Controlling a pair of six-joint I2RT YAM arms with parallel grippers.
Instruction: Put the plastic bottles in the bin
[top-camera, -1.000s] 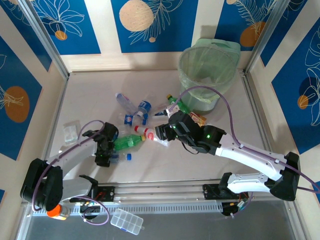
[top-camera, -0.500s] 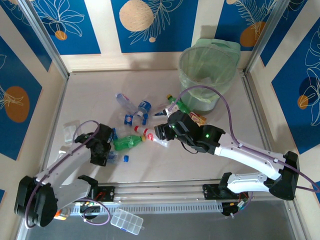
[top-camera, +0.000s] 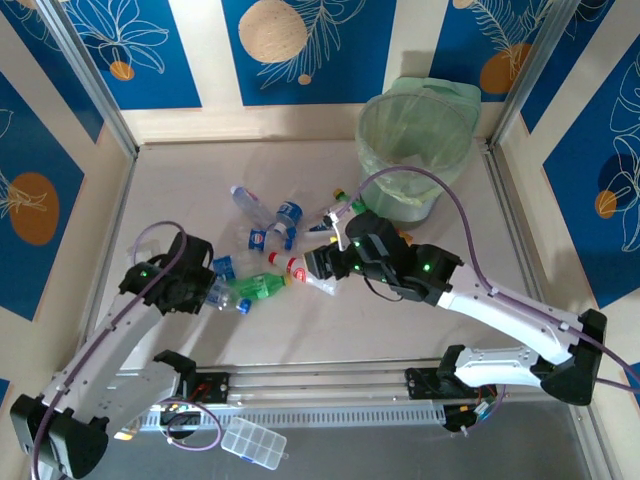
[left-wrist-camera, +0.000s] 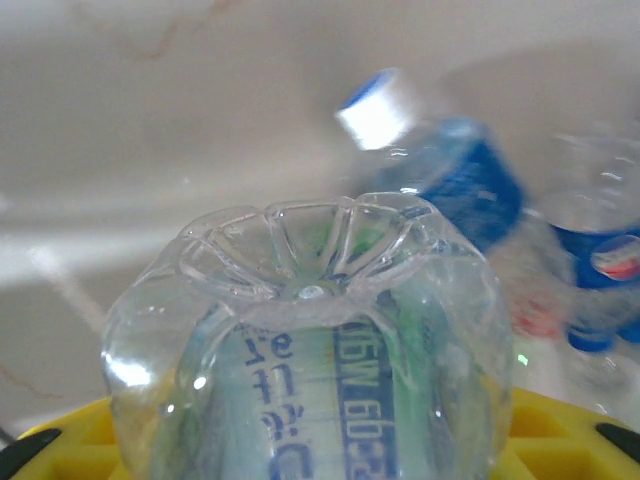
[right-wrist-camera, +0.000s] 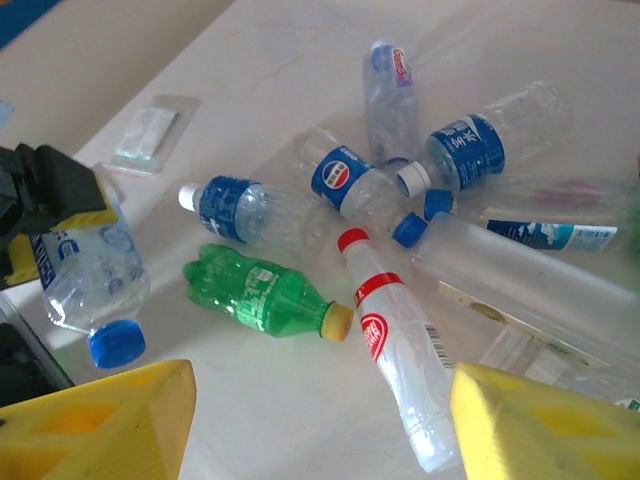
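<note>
Top external: left arm angles up toward 1 o'clock, my left claw (top-camera: 205, 290) clamped on a clear blue-capped bottle (right-wrist-camera: 90, 270). Right arm stretches toward 10 o'clock, right claw (right-wrist-camera: 320, 420) wide apart above the bottle pile (top-camera: 288, 213) mid desk (top-camera: 180, 190). Bin (top-camera: 450, 165) at desk's 1 o'clock.

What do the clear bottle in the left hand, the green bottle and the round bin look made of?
Clear blue-printed bottle in the left hand: thin clear plastic, glossy; moulded petal base, see-through wall.
Green yellow-capped bottle: tinted translucent plastic with glossy highlights; the body looks creased.
Round pale-green bin: likely translucent plastic, duller; a thin film liner shows at the rim.
</note>
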